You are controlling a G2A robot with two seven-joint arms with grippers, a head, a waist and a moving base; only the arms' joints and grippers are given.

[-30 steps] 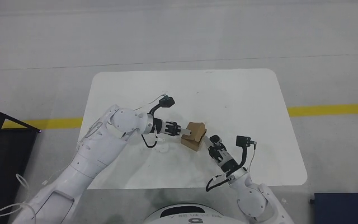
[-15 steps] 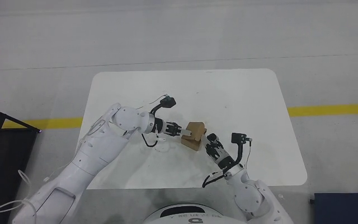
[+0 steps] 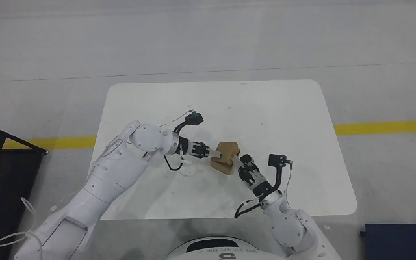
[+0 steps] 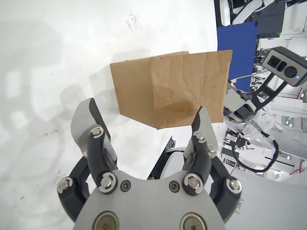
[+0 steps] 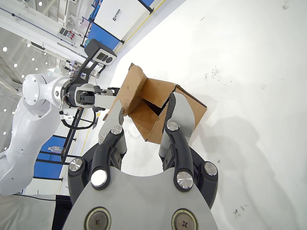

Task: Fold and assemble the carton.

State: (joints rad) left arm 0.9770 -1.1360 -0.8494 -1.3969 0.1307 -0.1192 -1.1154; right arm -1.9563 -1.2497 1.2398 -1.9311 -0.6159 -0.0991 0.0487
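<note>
A brown cardboard carton [image 3: 225, 158] sits near the table's middle, partly erected, with one flap standing up and its inside showing [image 5: 153, 101]. My right gripper [image 3: 245, 171] is at the carton's near corner. Its two fingers [image 5: 178, 111] press on either side of that corner, so the gripper [image 5: 144, 112] is shut on the carton. My left gripper [image 3: 209, 153] is at the opposite side and stands open. Its fingertips [image 4: 94, 111] are spread wide, just short of the carton's plain outer wall [image 4: 168, 87].
The white table [image 3: 286, 117] has free room behind and to both sides of the carton. Its front edge lies close behind the right arm. A yellow floor line [image 3: 377, 127] runs past the table.
Over the last second the right arm swung slightly inward and the carton stayed in place. In the last half second nothing visibly moved.
</note>
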